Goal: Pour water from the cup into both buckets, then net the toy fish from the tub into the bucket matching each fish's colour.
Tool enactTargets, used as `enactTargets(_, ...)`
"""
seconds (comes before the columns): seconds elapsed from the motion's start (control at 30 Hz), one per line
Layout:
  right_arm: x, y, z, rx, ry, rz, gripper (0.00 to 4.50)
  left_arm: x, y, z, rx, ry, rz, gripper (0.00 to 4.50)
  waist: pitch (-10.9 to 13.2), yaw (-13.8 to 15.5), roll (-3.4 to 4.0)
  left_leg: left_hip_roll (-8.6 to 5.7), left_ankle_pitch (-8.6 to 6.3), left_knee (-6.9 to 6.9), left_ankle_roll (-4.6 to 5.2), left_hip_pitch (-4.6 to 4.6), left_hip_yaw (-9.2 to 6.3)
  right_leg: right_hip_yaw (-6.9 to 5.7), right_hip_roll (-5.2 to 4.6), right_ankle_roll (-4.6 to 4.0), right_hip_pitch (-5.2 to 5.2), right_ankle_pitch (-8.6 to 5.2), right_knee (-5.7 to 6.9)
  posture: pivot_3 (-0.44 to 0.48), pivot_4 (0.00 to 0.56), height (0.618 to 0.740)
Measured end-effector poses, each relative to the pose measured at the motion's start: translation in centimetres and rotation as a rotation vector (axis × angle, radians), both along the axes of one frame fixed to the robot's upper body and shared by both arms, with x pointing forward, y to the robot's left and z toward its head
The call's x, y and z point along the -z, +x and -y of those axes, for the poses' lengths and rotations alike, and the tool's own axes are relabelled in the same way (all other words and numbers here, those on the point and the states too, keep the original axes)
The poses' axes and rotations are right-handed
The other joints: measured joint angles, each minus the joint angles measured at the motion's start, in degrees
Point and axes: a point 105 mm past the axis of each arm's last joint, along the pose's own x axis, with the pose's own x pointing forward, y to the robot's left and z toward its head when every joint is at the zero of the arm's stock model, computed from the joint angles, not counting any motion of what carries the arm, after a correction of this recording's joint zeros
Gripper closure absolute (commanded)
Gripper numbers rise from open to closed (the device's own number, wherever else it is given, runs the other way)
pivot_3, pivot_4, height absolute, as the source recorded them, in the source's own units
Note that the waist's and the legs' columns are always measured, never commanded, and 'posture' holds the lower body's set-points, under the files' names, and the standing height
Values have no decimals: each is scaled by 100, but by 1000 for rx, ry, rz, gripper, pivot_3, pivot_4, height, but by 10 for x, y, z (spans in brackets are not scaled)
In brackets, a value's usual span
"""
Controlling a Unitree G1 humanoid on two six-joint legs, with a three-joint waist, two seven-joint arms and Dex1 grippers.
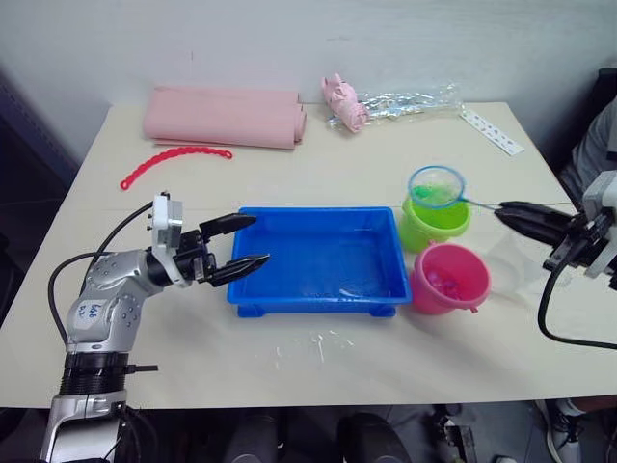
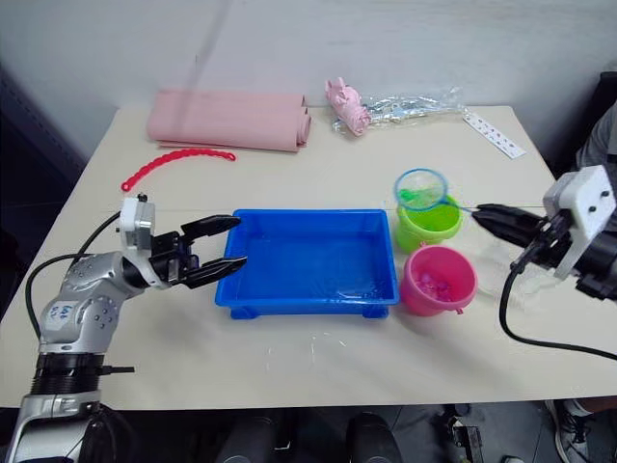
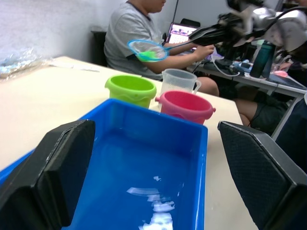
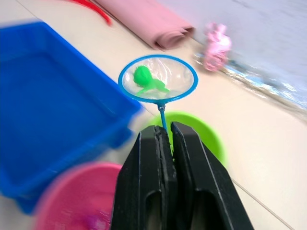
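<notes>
Beige table [image 1: 386, 164] — my right gripper [image 4: 166, 132] clamping net [image 4: 158, 79] handle, holding green fish [image 4: 146, 80] above green bucket [image 1: 434, 224]; left gripper [image 1: 246, 241] gaping at tub [image 1: 318, 260] end.

Bright even indoor light, soft shadows, right wrist view motion-blurred at edges, pale glare on water

The pink bucket [image 4: 72, 201] is blurred and cut off; its contents are too small to tell.

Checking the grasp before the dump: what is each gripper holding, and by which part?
Right gripper pinches the net by its handle; left gripper holds nothing.
</notes>
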Motion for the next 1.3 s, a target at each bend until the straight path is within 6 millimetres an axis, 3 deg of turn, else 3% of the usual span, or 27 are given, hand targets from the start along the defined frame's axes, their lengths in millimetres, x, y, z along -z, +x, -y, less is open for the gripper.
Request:
enactTargets(0.2,15,28,35,147,-231,73,4500,-3,1,9,27,4,22,11,1,-33,2,3,0,-5,0,2,9,2,4,0,-6,0,4,0,150,740)
enactTargets(0.43,30,32,26,71,-557,190,4500,-2,1,8,21,12,21,11,1,-12,2,5,0,1,0,0,9,2,3,0,-5,0,4,0,150,740)
enactTargets(0.57,26,34,27,102,-658,284,4500,1,1,8,17,17,15,11,1,-7,2,5,0,4,0,0,8,3,3,0,-4,0,7,0,150,740)
enactTargets(0.8,23,33,25,53,-1014,431,4500,2,1,11,25,14,20,11,1,-12,3,5,1,2,-1,1,8,5,4,0,-6,0,5,0,150,740)
enactTargets(1.3,22,25,17,-91,-1339,703,4500,8,3,17,33,5,8,11,2,-19,6,5,2,2,-3,1,9,7,4,0,-7,0,8,0,150,740)
